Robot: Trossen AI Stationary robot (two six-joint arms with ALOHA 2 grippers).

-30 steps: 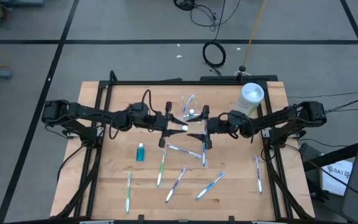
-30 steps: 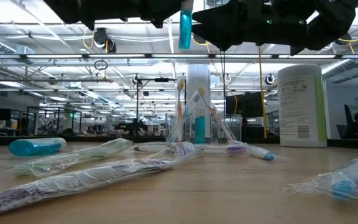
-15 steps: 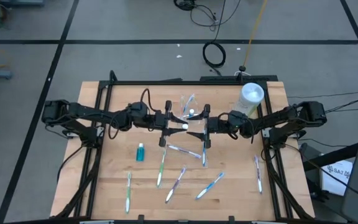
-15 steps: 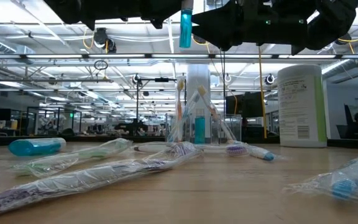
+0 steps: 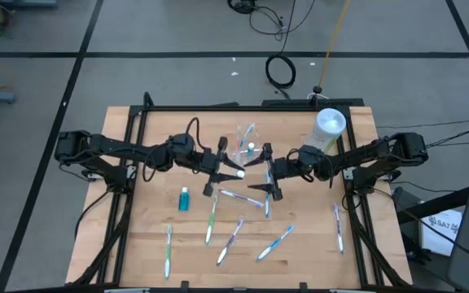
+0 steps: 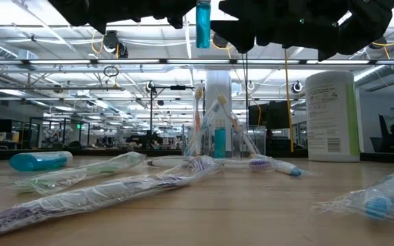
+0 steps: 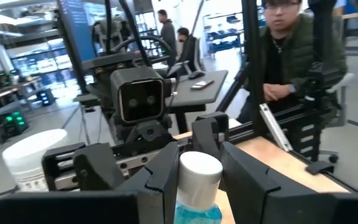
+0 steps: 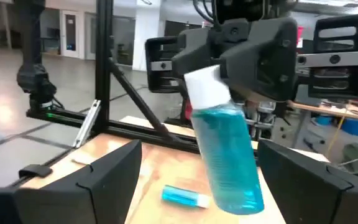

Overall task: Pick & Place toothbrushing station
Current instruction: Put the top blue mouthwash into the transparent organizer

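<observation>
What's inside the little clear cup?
In the low view the clear cup holds a few toothbrushes standing up and a teal tube. How many brushes is hard to tell, since they overlap.

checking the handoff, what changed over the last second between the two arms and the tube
The right gripper opened its fingers a little wider by the teal tube. The left gripper kept its hold on the tube, turned a little, and the tube rose slightly in the low view. The clear cup, the tube lying on the table, the scattered toothbrushes and the white container stayed put.
</observation>
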